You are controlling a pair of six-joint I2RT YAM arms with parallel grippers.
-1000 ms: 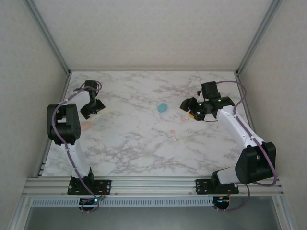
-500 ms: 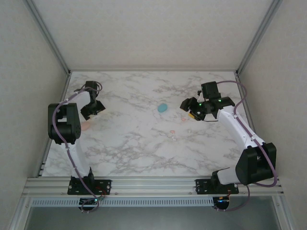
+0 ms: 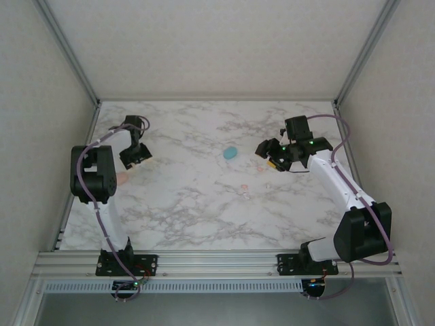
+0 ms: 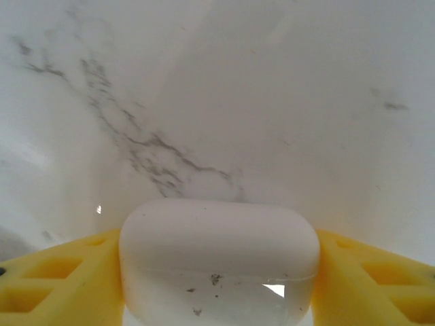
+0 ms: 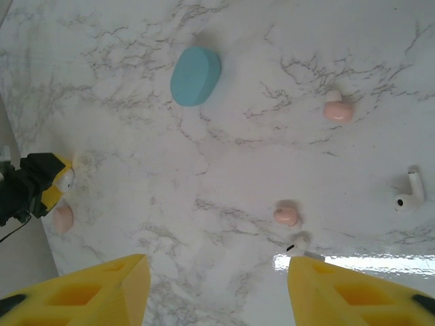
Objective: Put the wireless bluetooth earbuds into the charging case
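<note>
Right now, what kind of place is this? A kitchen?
Probably a robot test bench, not a kitchen: a left arm and right arm bolted at a marble-look table inside a metal frame, with earbuds and a teal case laid out.

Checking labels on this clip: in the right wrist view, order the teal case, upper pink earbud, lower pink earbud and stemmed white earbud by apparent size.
1. teal case, clearly largest.
2. upper pink earbud and stemmed white earbud: too alike to rank.
3. lower pink earbud, slightly smaller.
</note>
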